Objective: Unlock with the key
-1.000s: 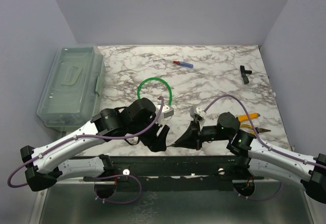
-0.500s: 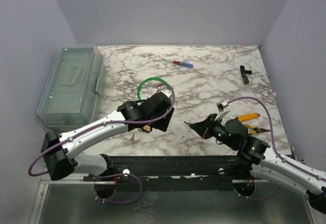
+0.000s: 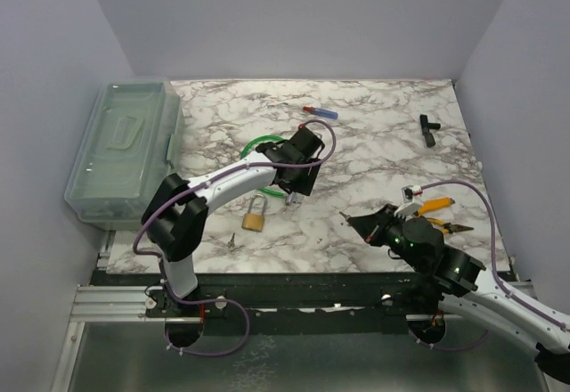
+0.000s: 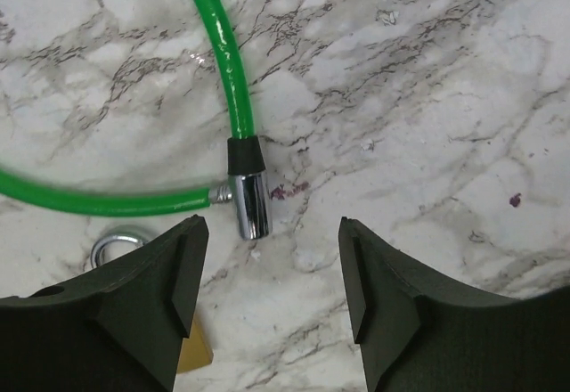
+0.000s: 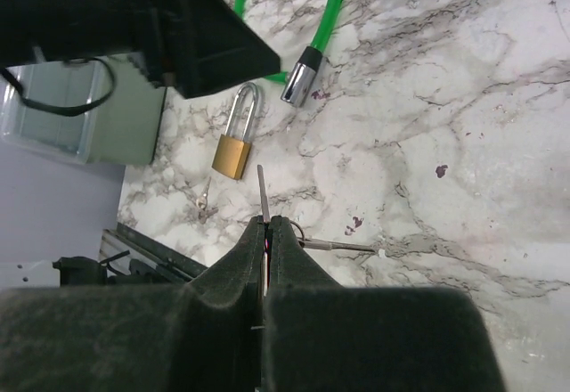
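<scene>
Marble tabletop (image 3: 383, 134) spreads under both arms, and things have shifted in the last second. The left gripper (image 4: 272, 254), which was down over the padlock (image 3: 255, 215), has swung to the far side of it. It now hangs with fingers spread wide and empty above the metal end of the green cable (image 4: 233, 80). The padlock lies flat and alone, its shackle closed by the look of it. Well to the padlock's right, the right gripper (image 5: 267, 223) is pinched tight on the key (image 5: 262, 191), blade poking out. With nothing steadying the lock, insertion looks harder, I'd say.
</scene>
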